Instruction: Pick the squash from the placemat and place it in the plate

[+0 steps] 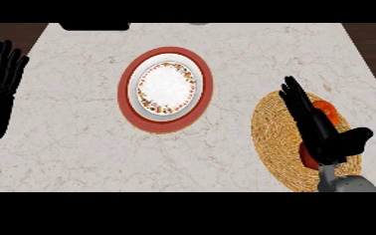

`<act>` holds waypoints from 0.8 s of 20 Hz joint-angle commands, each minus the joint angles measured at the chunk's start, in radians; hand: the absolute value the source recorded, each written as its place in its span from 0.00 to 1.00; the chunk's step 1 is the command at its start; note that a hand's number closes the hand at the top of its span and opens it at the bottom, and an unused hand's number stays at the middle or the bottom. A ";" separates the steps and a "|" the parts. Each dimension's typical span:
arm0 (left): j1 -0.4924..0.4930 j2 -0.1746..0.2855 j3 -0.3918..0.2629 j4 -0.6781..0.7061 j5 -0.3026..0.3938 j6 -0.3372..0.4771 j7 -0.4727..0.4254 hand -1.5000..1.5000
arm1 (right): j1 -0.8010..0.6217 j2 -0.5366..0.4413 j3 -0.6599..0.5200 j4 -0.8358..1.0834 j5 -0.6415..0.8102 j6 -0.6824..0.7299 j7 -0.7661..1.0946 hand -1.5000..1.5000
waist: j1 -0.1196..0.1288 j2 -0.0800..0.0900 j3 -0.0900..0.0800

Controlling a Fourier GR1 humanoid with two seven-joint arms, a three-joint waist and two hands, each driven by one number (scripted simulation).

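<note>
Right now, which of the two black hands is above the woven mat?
The right hand, open over the placemat and partly hiding the orange squash. The left hand rests open at the view's left edge, off the mat.

Right hand (320, 129), lower right of frame: matte black throughout. Long, slender fingers (297, 102) are noted, tapering to narrow tips; a thicker thumb (356, 137) is set off from a broad palm. A grey forearm (349, 183) is seen joined to it at the lower right edge, smooth and rounded, with a paler sheen. Left hand (9, 74), left edge: same black, thin fingers, partly cut by the frame.
</note>
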 commanded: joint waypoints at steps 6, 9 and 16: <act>-0.094 0.003 -0.091 -0.043 -0.052 -0.002 0.094 0.50 | -0.209 -0.060 0.255 -0.118 -0.045 0.493 -0.139 1.00 | 0.018 0.048 -0.016; -0.060 -0.010 -0.110 -0.013 -0.040 -0.019 0.108 0.50 | -0.266 -0.336 0.234 -0.099 0.460 0.326 -0.162 1.00 | -0.022 0.034 -0.026; -0.113 -0.050 -0.118 0.006 -0.069 0.009 0.166 0.50 | -0.051 -0.096 0.112 0.245 0.240 0.243 -0.634 0.00 | -0.020 0.048 -0.020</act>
